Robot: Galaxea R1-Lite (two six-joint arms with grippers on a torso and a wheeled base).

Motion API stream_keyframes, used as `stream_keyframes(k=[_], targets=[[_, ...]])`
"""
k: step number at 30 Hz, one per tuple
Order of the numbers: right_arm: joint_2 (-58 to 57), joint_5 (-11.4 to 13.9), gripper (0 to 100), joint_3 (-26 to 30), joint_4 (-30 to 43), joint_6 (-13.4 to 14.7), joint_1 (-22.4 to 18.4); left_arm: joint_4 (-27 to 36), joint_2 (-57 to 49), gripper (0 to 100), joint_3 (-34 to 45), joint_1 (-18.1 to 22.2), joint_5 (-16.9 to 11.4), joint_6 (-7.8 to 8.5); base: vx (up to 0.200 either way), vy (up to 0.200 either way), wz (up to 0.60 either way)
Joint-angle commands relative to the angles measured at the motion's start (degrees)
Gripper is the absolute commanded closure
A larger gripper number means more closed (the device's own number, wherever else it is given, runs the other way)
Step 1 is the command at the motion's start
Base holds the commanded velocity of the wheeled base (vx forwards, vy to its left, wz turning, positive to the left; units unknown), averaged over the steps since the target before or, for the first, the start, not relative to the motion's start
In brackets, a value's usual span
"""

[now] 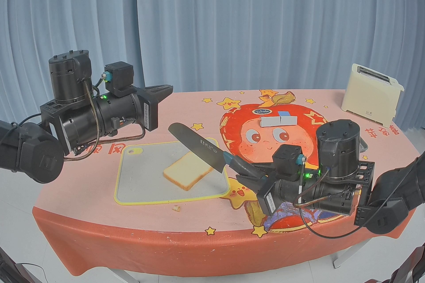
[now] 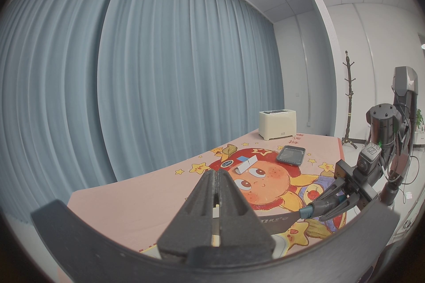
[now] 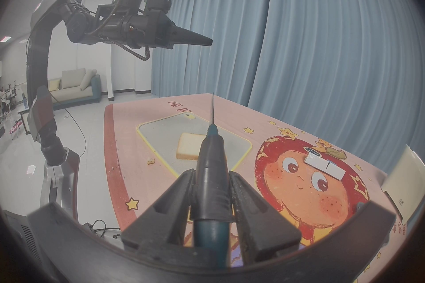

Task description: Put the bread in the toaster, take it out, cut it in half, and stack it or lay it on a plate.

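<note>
Pale bread point(image 1: 188, 171) below knife point(image 1: 201, 147) in right hand point(image 1: 249, 177)

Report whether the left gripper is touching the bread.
Apart. Head view shows the left gripper raised in the air, well clear of the bread on the cutting board.

Pink-clothed table point(image 1: 195, 98), cutting board point(image 1: 141, 177), toaster point(image 1: 371, 94), dark tray point(image 2: 291, 155)

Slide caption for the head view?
Right gripper holds a knife above the bread slice on the cutting board; left gripper, shut, hangs over the table's left side; toaster at far right.
</note>
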Motion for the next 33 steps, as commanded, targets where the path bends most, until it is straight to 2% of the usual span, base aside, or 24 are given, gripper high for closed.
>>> stream_keyframes(k=[1, 8, 26, 30, 33], targets=[[0.09, 0.1, 100, 0.03, -0.07, 0.06, -0.17, 0.25, -0.08, 100, -0.1, -0.2, -0.01, 0.02, 0.0, 0.0, 0.0], [1.32, -0.08, 100, 0.12, -0.16, 0.06, 0.53, 0.34, 0.19, 100, 0.78, -0.2, 0.25, 1.87, 0.0, 0.0, 0.0], [5.71, -0.43, 100, -1.11, -2.09, -0.73, 0.88, 0.43, 0.28, 100, 1.22, 0.24, 0.34, 1.95, 0.0, 0.0, 0.0], [6.41, -2.1, 100, -1.2, -2.18, -0.82, 1.41, 0.43, 0.36, 100, 1.48, 0.24, 0.34, 1.95, 0.0, 0.0, 0.0], [6.59, -2.28, 100, -1.37, -2.27, -0.82, 1.5, 0.43, 0.63, 100, 1.57, 0.15, 0.34, 1.95, 0.0, 0.0, 0.0]])
